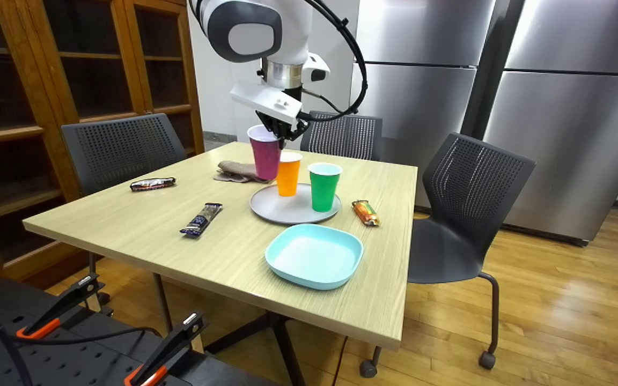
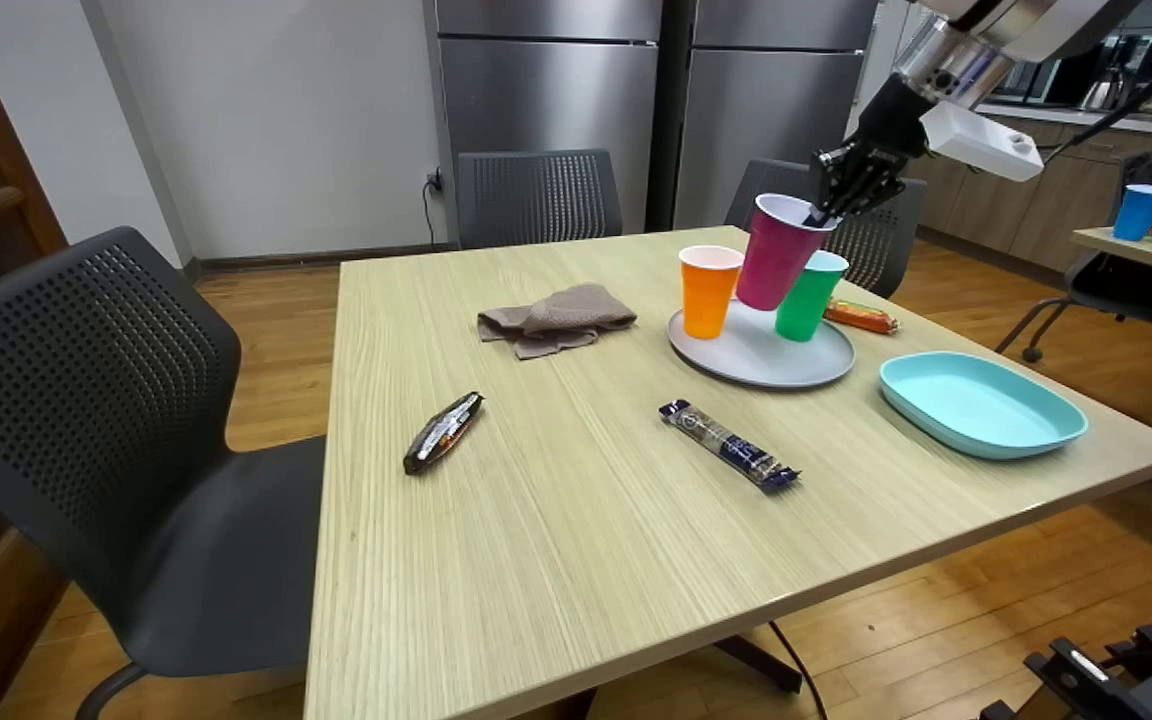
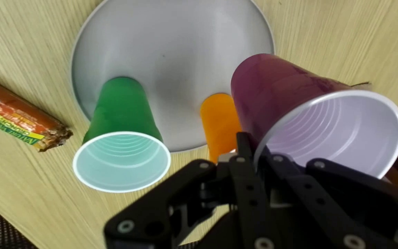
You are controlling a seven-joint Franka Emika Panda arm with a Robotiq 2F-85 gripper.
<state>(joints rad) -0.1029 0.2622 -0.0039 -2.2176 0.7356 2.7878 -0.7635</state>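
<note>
My gripper (image 3: 255,143) is shut on the rim of a purple cup (image 3: 268,86), one finger inside the white-lined mouth and one outside. Tilted, the cup (image 2: 778,265) appears to hang off the table beside the orange cup (image 1: 288,177), its mouth turned up toward the arm. Both the orange cup and a green cup (image 1: 324,190) stand upright on a round grey plate (image 2: 766,368). In the wrist view the fingers partly hide the orange cup (image 3: 218,121), which is close to the left finger; the green cup (image 3: 124,107) is farther left.
A turquoise dish (image 1: 314,257) lies near the table corner. An orange-wrapped bar (image 1: 366,213), a blue-wrapped bar (image 2: 731,445) and a dark-wrapped bar (image 2: 443,432) are spread around the table (image 2: 496,560). Behind them lies a crumpled brown cloth (image 2: 558,320). Dark chairs (image 1: 459,214) surround the table.
</note>
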